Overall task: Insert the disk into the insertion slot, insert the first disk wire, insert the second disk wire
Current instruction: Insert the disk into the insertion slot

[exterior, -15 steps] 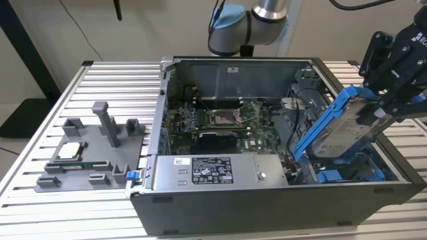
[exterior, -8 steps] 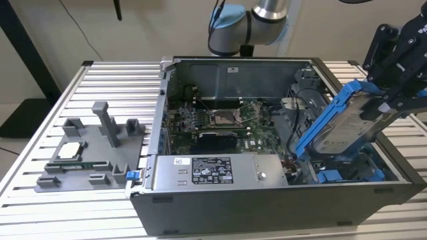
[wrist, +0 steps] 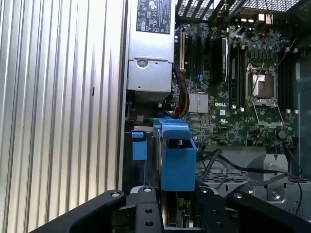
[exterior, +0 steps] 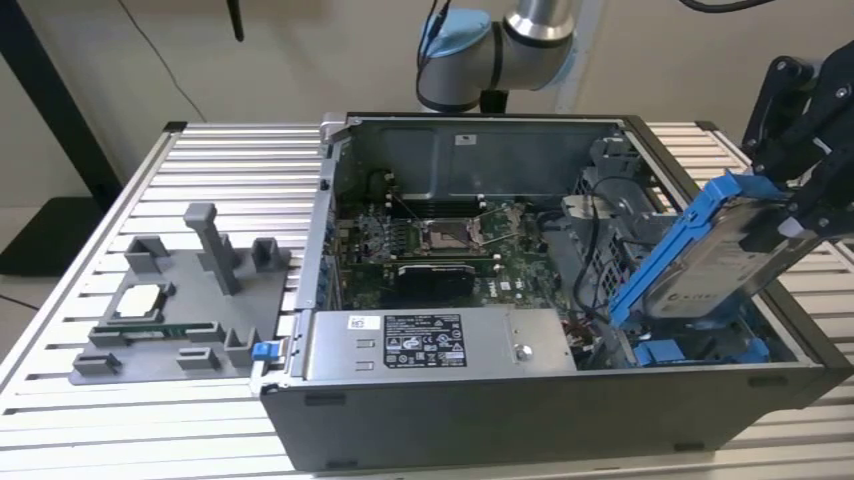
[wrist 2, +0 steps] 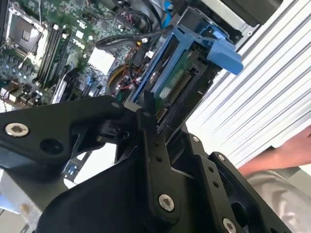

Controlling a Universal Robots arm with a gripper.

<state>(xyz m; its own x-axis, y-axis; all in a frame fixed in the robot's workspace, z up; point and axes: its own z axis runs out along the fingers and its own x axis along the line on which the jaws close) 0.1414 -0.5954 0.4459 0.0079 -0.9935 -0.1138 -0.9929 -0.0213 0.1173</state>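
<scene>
**Step one in hand: disk (exterior: 727,250) being held at slot (exterior: 694,352), not yet seated.**
The disk is being grasped at its raised end by the gripper (exterior: 797,215), whose fingers (wrist 2: 148,116) are clenched on the blue caddy. It is being held steeply tilted inside the case (exterior: 534,420), at the exterior view's right, with its lower end dipping toward the slot's blue rails; contact cannot be told. By judgement, levelling and alignment with those rails are being called for before any push. Both wire steps are being judged outstanding.
</scene>
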